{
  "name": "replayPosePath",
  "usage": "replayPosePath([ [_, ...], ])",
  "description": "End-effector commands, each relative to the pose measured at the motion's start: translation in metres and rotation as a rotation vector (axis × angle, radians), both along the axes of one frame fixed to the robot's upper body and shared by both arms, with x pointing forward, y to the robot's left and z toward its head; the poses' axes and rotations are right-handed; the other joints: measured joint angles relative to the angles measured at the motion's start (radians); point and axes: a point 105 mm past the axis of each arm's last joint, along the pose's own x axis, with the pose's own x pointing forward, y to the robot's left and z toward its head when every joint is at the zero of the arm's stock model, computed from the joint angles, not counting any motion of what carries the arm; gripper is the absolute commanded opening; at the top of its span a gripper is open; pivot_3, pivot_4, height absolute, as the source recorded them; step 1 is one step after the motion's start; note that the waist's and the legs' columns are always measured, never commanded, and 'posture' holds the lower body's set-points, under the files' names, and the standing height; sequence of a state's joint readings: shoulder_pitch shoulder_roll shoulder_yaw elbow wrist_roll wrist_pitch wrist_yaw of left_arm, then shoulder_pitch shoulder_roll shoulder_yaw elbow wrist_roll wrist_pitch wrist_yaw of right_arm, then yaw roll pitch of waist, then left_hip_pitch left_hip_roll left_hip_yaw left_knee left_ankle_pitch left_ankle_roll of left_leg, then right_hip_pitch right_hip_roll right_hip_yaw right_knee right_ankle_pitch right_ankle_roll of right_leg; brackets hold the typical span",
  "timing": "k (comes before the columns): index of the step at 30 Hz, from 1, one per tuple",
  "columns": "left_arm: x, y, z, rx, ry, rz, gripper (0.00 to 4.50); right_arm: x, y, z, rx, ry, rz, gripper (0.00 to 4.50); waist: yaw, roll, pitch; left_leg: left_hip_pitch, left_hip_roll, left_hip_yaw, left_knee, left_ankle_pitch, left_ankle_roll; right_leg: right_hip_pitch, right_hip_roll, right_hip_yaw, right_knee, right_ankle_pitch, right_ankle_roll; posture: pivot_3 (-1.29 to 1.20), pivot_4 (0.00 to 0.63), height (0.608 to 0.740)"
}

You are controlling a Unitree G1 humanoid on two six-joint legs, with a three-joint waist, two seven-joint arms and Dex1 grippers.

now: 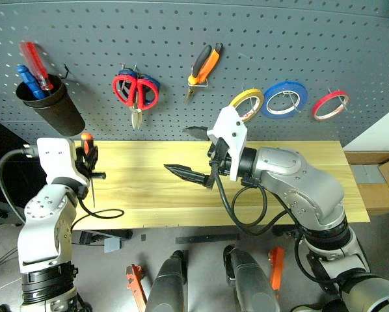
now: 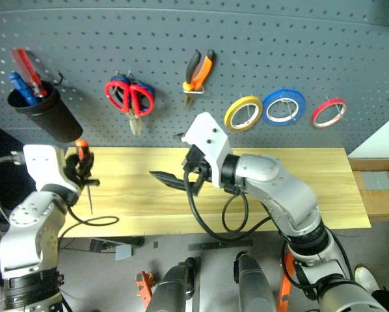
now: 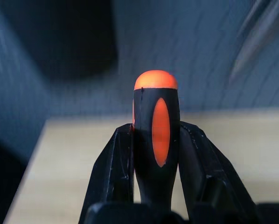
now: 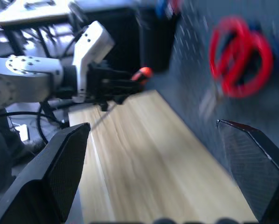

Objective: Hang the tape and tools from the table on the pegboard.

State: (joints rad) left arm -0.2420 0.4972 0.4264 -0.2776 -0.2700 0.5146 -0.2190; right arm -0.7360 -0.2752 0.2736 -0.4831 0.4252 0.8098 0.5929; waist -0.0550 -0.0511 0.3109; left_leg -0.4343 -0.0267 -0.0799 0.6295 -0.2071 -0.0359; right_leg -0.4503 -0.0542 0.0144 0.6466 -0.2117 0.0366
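My left gripper (image 1: pixel 87 159) pinches the screwdriver (image 1: pixel 88 170) by its orange and black handle, fingers (image 3: pixel 112 172) pressed flat against both sides, orange cap up and the thin shaft hanging down over the left end of the table (image 1: pixel 279 195). My right gripper (image 1: pixel 193 153) stands spread wide and empty over the middle of the bench, fingers pointing toward my left. On the pegboard (image 1: pixel 259 45) the red-handled scissors (image 1: pixel 131 91), the pliers (image 1: pixel 203 68) and the yellow tape (image 1: pixel 247 104) already hang, the tape beside a blue roll (image 1: pixel 284 99) and a red roll (image 1: pixel 330 104). The black cup (image 1: pixel 51 107) with screwdrivers in it hangs up and just to my left of the held tool, so, as I judge it, the left arm is far nearer and the lift is short. The tool's long axis is near upright, tip down, which should suit a drop into the cup. The tip is too fine to make out clearly against the wood, a black cable (image 1: pixel 100 213) lies under it, and the cup's inside is hidden.
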Motion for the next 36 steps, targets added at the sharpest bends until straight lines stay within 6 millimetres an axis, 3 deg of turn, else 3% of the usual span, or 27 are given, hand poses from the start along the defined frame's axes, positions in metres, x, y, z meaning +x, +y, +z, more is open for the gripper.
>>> replayPosePath([
  [1, -0.009, -0.008, 0.067, 0.05, -0.244, -0.03, 0.95, -0.005, 0.002, 0.014, 0.027, -0.064, 0.06, 4.5, 0.006, 0.0, -0.012, 0.0, 0.0, 0.0, 0.0, 0.0, 0.0, 0.0, 0.0, 0.0, 0.0, 0.0, 0.0, 0.02, 0.179, 0.74],
  [3, -0.01, -0.018, 0.104, 0.062, -0.371, -0.087, 0.95, -0.001, 0.002, 0.015, 0.019, -0.084, 0.064, 4.5, 0.018, -0.004, -0.018, 0.0, -0.001, 0.001, 0.001, 0.001, -0.001, 0.001, 0.001, -0.001, 0.0, 0.0, 0.0, 0.02, 0.167, 0.74],
  [6, -0.006, -0.018, 0.141, 0.072, -0.473, -0.111, 0.95, 0.006, 0.003, 0.02, 0.023, -0.11, 0.054, 4.5, 0.027, -0.01, -0.026, 0.0, 0.0, 0.001, 0.001, 0.003, -0.005, 0.002, 0.003, -0.004, 0.0, 0.001, -0.002, 0.01, 0.156, 0.74],
  [8, -0.003, -0.016, 0.154, 0.067, -0.506, -0.113, 0.95, 0.008, 0.004, 0.023, 0.028, -0.122, 0.051, 4.5, 0.026, -0.009, -0.034, 0.0, -0.001, 0.001, 0.001, 0.004, -0.006, 0.003, 0.003, -0.004, -0.001, 0.001, -0.001, 0.01, 0.152, 0.74],
  [12, 0.007, 0.006, 0.191, 0.006, -0.578, -0.073, 0.95, 0.014, 0.008, 0.033, 0.047, -0.153, 0.033, 4.5, 0.025, -0.009, -0.046, 0.001, 0.0, 0.002, 0.001, 0.004, -0.007, 0.003, 0.004, -0.004, -0.001, 0.001, -0.001, -0.01, 0.141, 0.74],
  [16, 0.018, 0.019, 0.202, 0.047, -0.599, -0.052, 0.95, 0.019, 0.01, 0.039, 0.067, -0.172, 0.018, 4.5, 0.022, -0.009, -0.05, 0.001, 0.0, 0.002, 0.001, 0.005, -0.007, 0.003, 0.005, -0.003, 0.0, 0.002, -0.002, -0.02, 0.137, 0.74],
  [24, 0.043, 0.02, 0.197, 0.05, -0.621, -0.044, 0.95, 0.024, 0.015, 0.044, 0.076, -0.197, 0.001, 4.5, 0.023, -0.012, -0.057, 0.001, 0.0, 0.002, 0.002, 0.005, -0.008, 0.003, 0.005, -0.003, 0.0, 0.002, -0.002, -0.04, 0.135, 0.74],
  [28, 0.049, 0.025, 0.177, 0.042, -0.576, -0.017, 0.95, 0.023, 0.015, 0.043, 0.072, -0.198, 0.002, 4.5, 0.021, -0.012, -0.058, 0.001, 0.0, 0.002, 0.003, 0.005, -0.008, 0.003, 0.005, -0.003, 0.001, 0.002, -0.002, -0.05, 0.139, 0.74],
  [36, 0.045, 0.02, 0.147, 0.005, -0.549, -0.017, 3.75, 0.022, 0.013, 0.041, 0.058, -0.193, 0.001, 4.5, 0.011, -0.013, -0.06, 0.001, 0.0, 0.002, 0.006, 0.005, -0.007, 0.003, 0.005, -0.002, 0.004, 0.002, -0.002, -0.06, 0.144, 0.74],
])
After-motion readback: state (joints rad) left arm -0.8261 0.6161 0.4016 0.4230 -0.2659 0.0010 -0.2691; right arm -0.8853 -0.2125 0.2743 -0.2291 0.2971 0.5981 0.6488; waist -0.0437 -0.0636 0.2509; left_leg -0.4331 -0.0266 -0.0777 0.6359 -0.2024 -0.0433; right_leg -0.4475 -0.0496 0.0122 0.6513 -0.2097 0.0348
